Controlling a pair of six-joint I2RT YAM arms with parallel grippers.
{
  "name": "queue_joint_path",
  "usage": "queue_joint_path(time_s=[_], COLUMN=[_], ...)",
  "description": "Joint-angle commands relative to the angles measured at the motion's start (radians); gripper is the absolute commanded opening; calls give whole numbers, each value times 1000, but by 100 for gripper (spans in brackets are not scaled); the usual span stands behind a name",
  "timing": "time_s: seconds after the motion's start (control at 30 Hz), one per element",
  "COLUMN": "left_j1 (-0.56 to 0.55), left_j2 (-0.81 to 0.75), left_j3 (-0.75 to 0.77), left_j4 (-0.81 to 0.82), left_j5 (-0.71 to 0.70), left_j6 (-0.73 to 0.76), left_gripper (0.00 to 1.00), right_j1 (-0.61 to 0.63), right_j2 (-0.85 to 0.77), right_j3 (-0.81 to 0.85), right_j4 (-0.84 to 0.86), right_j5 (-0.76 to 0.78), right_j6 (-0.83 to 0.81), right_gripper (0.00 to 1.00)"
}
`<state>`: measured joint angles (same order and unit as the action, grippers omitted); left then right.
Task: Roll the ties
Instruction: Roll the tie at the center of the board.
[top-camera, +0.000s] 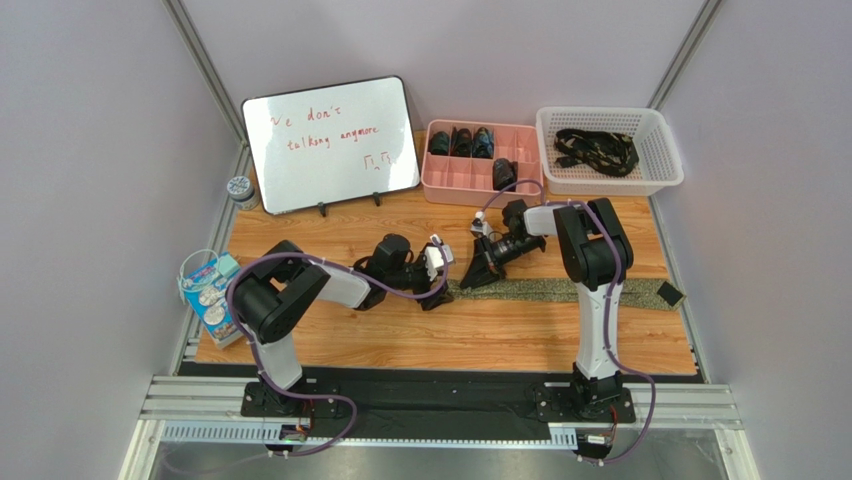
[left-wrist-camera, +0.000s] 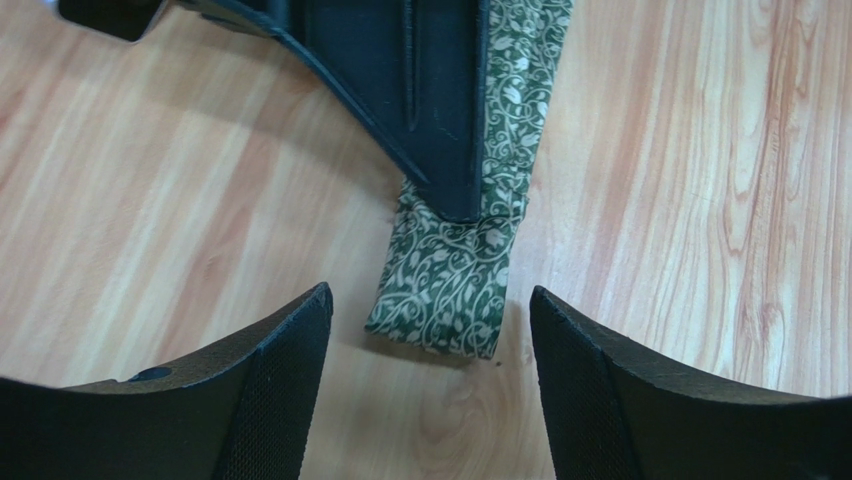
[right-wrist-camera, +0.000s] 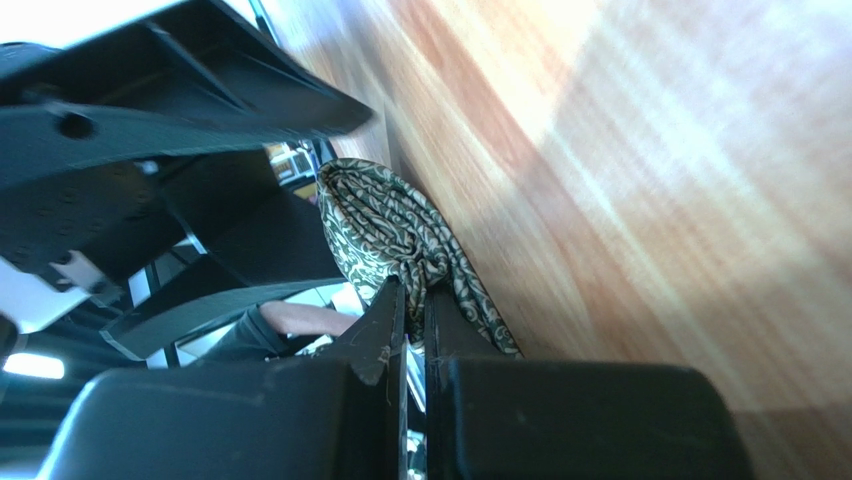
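The olive-green tie (top-camera: 560, 290) lies stretched along the wooden table, its black end (top-camera: 668, 294) at the right. In the left wrist view its folded left end (left-wrist-camera: 440, 300) shows a pale vine pattern. My left gripper (top-camera: 437, 288) is open, with one finger on each side of that end (left-wrist-camera: 430, 295) and neither touching it. My right gripper (top-camera: 478, 274) is shut on the tie's fabric close to the fold (right-wrist-camera: 413, 285) and pinches a bunched piece of the tie (right-wrist-camera: 390, 225). Black patterned ties (top-camera: 597, 150) lie in the white basket.
A pink divided tray (top-camera: 480, 185) at the back holds several dark rolled ties. The white basket (top-camera: 610, 180) is at the back right. A whiteboard (top-camera: 330, 140) stands at the back left, with a small tin (top-camera: 240, 188) beside it. A blue packet (top-camera: 210, 290) lies at the left edge.
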<state>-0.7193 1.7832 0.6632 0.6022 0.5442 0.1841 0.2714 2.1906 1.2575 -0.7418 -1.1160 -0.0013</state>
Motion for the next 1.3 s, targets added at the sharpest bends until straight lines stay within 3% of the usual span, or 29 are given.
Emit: queue_joint_path(time_s=[0.0, 0.07, 0.17, 0.2, 0.33, 0.47, 0.5, 0.57, 0.93, 1.03, 1.07, 1.1, 1.23, 1.27], left_j1=[-41, -57, -84, -91, -121, -138, -140, -143, -147, -147, -147, -147, -141, -138], left_j2=[50, 68, 85, 82, 36, 12, 13, 13, 41, 39, 36, 25, -37, -51], left_j3=[-13, -11, 2, 12, 73, 147, 157, 188, 246, 250, 251, 250, 245, 242], left_j4=[162, 177, 151, 121, -130, -352, -387, -461, -594, -598, -599, -598, -628, -633], left_j5=[40, 22, -9, -36, -101, -162, -170, -193, -230, -224, -224, -222, -196, -194], left_j6=[2, 12, 55, 75, 155, 207, 222, 230, 236, 242, 239, 238, 230, 227], left_gripper=[75, 73, 59, 47, 22, 12, 11, 11, 10, 11, 12, 15, 43, 46], right_j1=[2, 2, 2, 2, 9, 9, 8, 2, 9, 9, 11, 15, 22, 22], right_j2=[78, 75, 66, 57, 18, -49, -70, -119, -106, -114, -112, -101, -78, -75], right_j3=[-35, -35, -35, -35, -21, 11, 13, 8, 0, -9, 0, 3, -1, -3], right_j4=[-82, -82, -64, -57, -47, -108, -125, -165, -182, -148, -139, -130, -108, -108], right_j5=[226, 229, 220, 216, 225, 254, 257, 277, 257, 269, 277, 292, 370, 380], right_j6=[-74, -75, -65, -56, -19, -6, -9, -19, -26, -8, -5, 29, 43, 41], right_gripper=[0, 0, 0, 0, 1, 17, 26, 34, 35, 19, 6, 1, 0, 0])
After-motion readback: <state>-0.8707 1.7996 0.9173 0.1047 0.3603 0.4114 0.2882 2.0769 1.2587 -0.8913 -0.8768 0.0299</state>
